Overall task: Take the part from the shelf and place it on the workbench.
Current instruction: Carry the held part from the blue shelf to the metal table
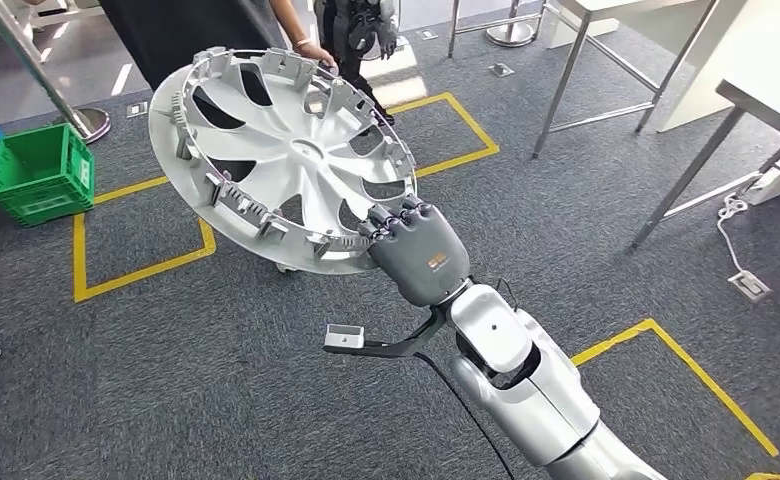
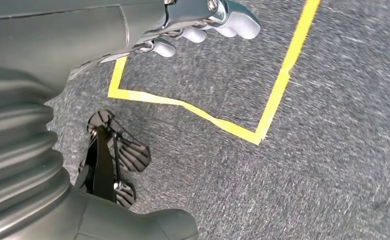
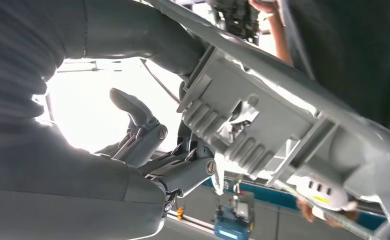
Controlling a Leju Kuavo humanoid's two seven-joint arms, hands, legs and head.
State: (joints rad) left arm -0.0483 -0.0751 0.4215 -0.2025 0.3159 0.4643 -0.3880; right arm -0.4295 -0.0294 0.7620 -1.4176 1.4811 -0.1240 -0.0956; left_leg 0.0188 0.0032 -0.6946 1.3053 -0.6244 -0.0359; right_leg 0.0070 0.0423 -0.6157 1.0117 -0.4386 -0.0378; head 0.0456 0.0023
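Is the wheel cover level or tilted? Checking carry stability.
Tilted: the wheel cover slopes, its ribbed inner face showing, gripped at its lower rim by the right hand.

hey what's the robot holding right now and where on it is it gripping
The right hand grips the white wheel cover by its rim, at the edge nearest the robot. The left hand holds nothing.
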